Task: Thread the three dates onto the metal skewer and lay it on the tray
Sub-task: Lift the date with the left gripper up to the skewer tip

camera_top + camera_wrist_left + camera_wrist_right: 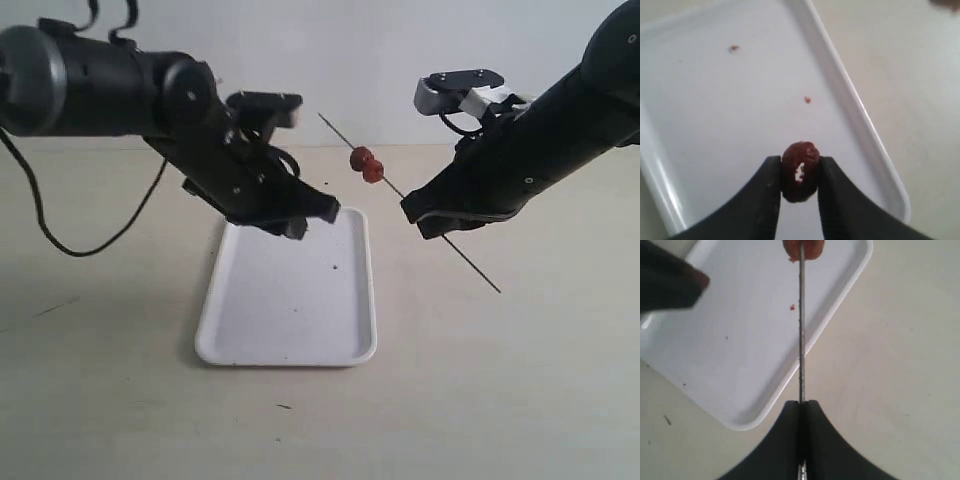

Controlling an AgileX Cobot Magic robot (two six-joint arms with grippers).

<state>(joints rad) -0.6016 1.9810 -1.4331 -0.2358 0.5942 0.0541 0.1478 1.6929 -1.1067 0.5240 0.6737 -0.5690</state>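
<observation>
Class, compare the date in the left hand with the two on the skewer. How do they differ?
The held date is pinched in the left hand; the skewered dates are pierced by the skewer, gripped by the right hand. The held date is alone; the skewered dates sit touching as a pair. All are small and dark red.

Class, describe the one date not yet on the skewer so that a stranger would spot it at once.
Start at the white tray. Over one end of it hangs the left end effector, with the date pinched between its tips. Unlike the two dates nearby, no skewer runs through it.
</observation>
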